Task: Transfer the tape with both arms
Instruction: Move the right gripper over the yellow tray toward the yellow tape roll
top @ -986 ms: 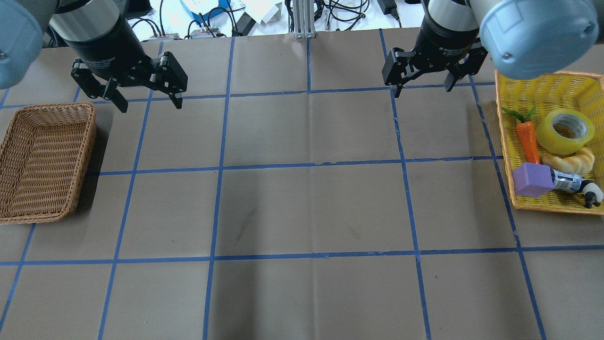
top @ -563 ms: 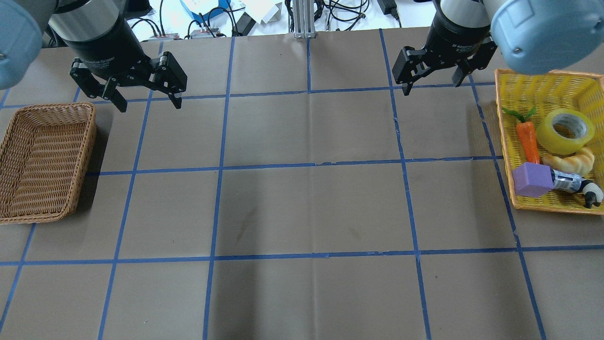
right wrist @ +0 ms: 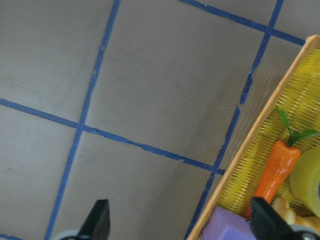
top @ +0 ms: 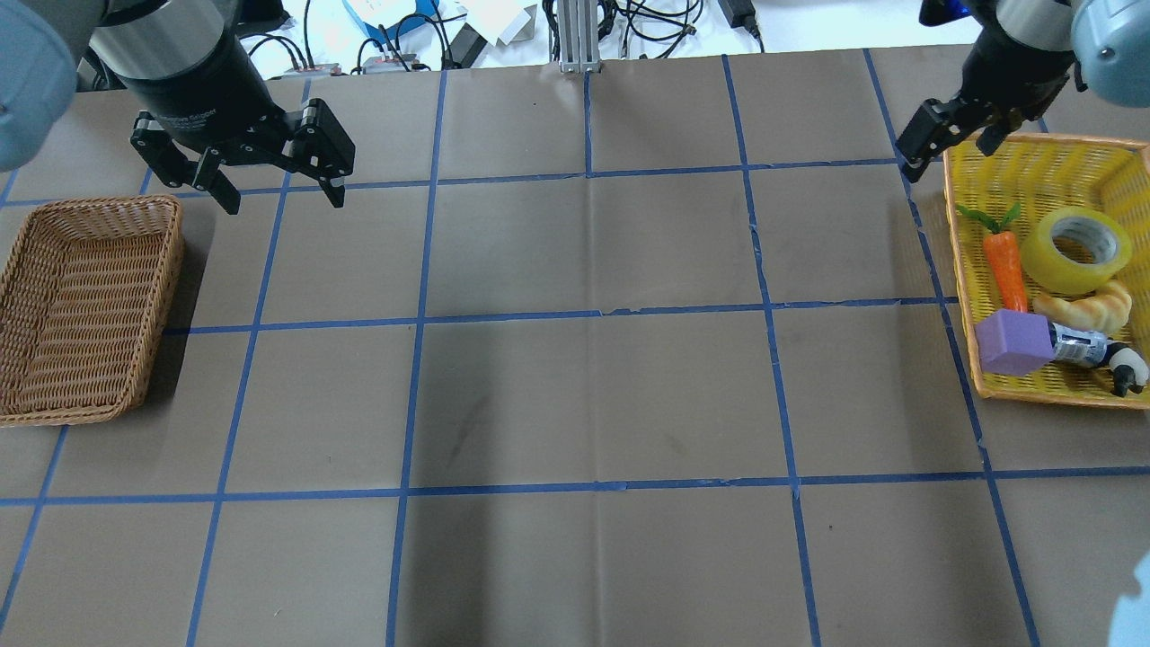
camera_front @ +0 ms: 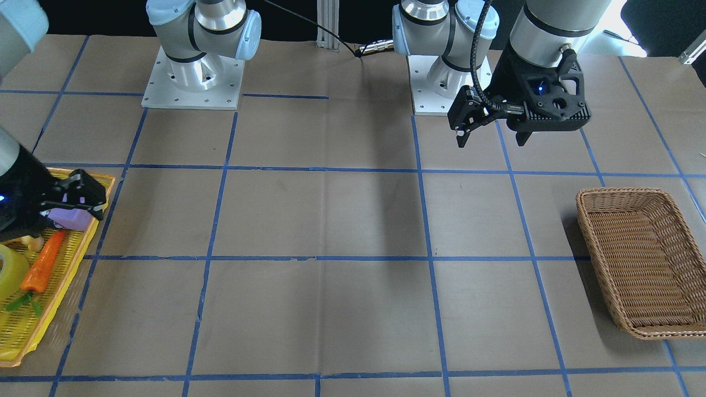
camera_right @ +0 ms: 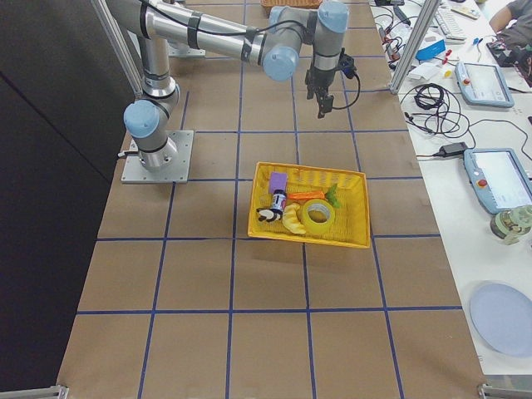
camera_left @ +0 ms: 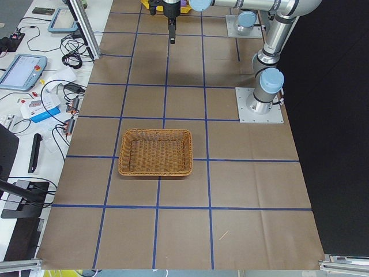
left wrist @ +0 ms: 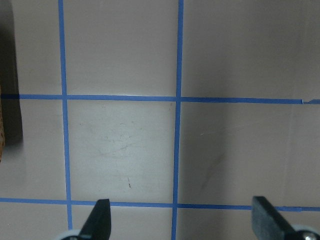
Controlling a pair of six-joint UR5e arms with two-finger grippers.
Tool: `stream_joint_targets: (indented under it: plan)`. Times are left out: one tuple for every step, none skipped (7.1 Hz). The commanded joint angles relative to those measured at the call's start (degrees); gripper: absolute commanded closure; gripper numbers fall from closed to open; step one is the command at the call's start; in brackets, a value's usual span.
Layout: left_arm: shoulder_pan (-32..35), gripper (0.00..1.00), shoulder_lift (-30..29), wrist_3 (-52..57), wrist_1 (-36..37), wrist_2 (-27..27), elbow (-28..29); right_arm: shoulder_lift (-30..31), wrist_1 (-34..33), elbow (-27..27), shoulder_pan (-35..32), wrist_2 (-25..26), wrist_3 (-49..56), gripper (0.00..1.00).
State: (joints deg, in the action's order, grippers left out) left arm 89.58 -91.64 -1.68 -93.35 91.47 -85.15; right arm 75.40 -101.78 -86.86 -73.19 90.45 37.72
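Wicker basket: A brown wicker basket (top: 76,305) sits at the table's 9 o'clock side, seen from overhead.
Left gripper: The left gripper (top: 284,202) hangs above the paper at 1 o'clock of the wicker basket. Its jaws are spread wide and grasp nothing. Its wrist camera shows only gridded paper between its fingers (left wrist: 100,217).
Table: The table (top: 593,395) is covered in brown paper crossed by blue grid lines (top: 503,316).
Right gripper: The right gripper (top: 950,160) hovers over the 11 o'clock corner of the yellow basket. Its jaws are parted and it holds nothing. It is well apart from the tape, at about 10 o'clock of it.
Yellow basket: A yellow basket (top: 1042,166) lies at the table's 3 o'clock side.
Carrot: A toy carrot (top: 1006,265) lies in the yellow basket, leaves toward 12 o'clock.
Purple block: A purple block (top: 1013,341) rests at 6 o'clock of the carrot, against its tip.
Tape: The tape (top: 1065,270) lies in the yellow basket at 3 o'clock of the carrot, with its hole facing up and no gripper on it.
Croissant: A croissant (top: 1092,310) touches the tape at its 6 o'clock.
Small can: A small can (top: 1078,346) lies between the purple block and a panda figure (top: 1127,368).
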Motion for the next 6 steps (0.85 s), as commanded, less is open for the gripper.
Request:
stream_joint_targets:
  plan:
    - [0.1,0.0,-0.1,-0.1,0.1,-0.2,0.0,-7.7,-8.7,0.6,9.2,-0.3,14.6,0.0]
    - [0.1,0.0,-0.1,-0.1,0.1,-0.2,0.0,-10.7,-13.0,0.2,11.5,-0.5,17.8,0.0]
    - [0.1,0.0,0.0,-0.4,0.1,-0.2,0.0,-13.8,-14.9,0.2,11.8,-0.4,19.3,0.0]
    - [0.1,0.0,0.0,-0.5,0.1,-0.2,0.0,-15.6,-14.9,-0.1,12.9,0.3,19.2,0.0]
    - [0.1,0.0,0.0,-0.5,0.1,-0.2,0.0,-15.9,-14.0,-0.6,14.1,0.5,18.2,0.01]
    - [0.1,0.0,-0.1,-0.5,0.1,-0.2,0.0,-15.9,-12.8,-1.9,15.5,0.5,17.7,0.03]
